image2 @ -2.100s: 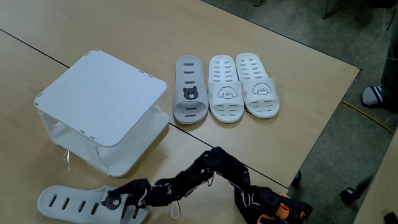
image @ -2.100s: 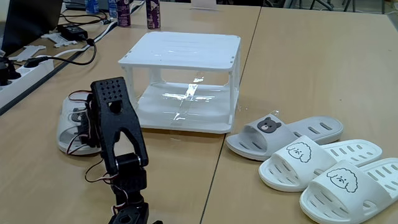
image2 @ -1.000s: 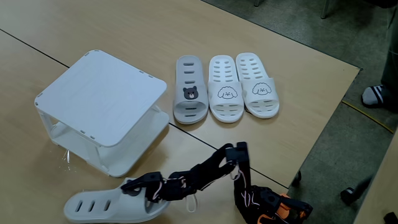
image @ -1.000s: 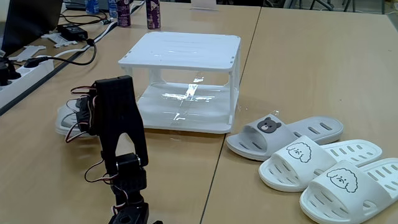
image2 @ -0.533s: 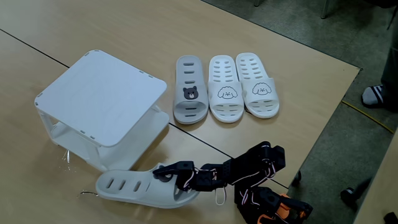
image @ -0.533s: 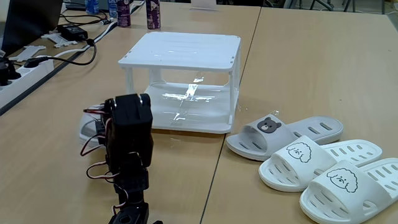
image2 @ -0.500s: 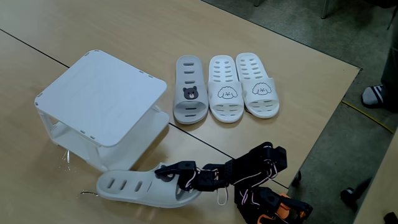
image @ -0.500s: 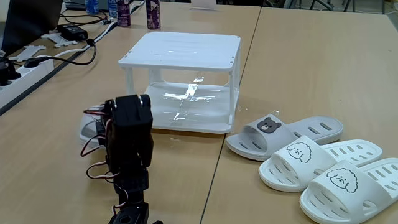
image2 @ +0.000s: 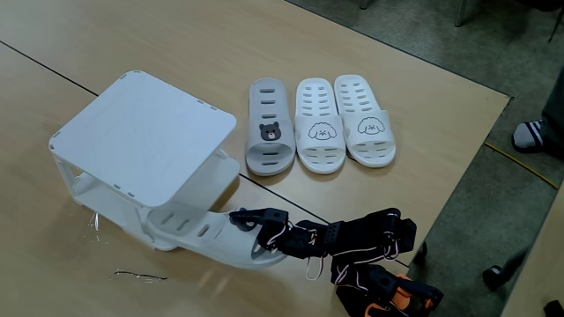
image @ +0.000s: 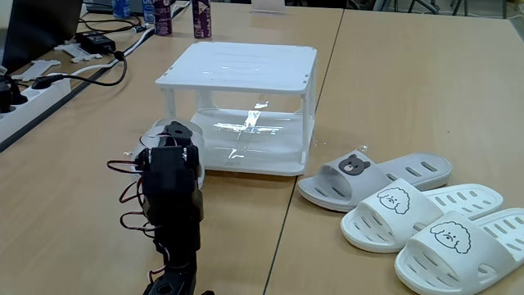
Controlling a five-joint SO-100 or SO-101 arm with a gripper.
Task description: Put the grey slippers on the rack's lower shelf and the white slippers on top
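While one of the grey slippers [image2: 216,238] is held above the surface [image2: 423,114] with its heel end poked in under the rack [image2: 141,145], its strap end is clamped in the gripper [image2: 251,224], whose black fingers close on it. The arm [image2: 352,242] stretches out well above the surface from its base at the near edge. In a fixed view the arm [image: 170,205] stands in front and hides most of that slipper; just a pale sliver shows beside the rack [image: 241,74], right at the front lip of the lower shelf [image: 246,143], which is glossy and throws back glare.

The other grey slipper [image2: 268,128], with its dark bear face, sits to the right of the rack in that view, apart from it. Touching it side by side are the two white slippers [image2: 339,123], each with a fluffy dog drawn on. So four slippers in all: two grey, two white; three of them in a neat row.

A thin bent wire [image2: 141,276] lies loose on the surface near the rack's corner. The surface is pale wood, two tables butted together with a dark seam. At the far side are a power strip [image: 33,86] with black cables [image: 102,61] and a few bottles [image: 176,16]. A person's foot in a striped slide [image2: 538,136] shows on the grey floor.
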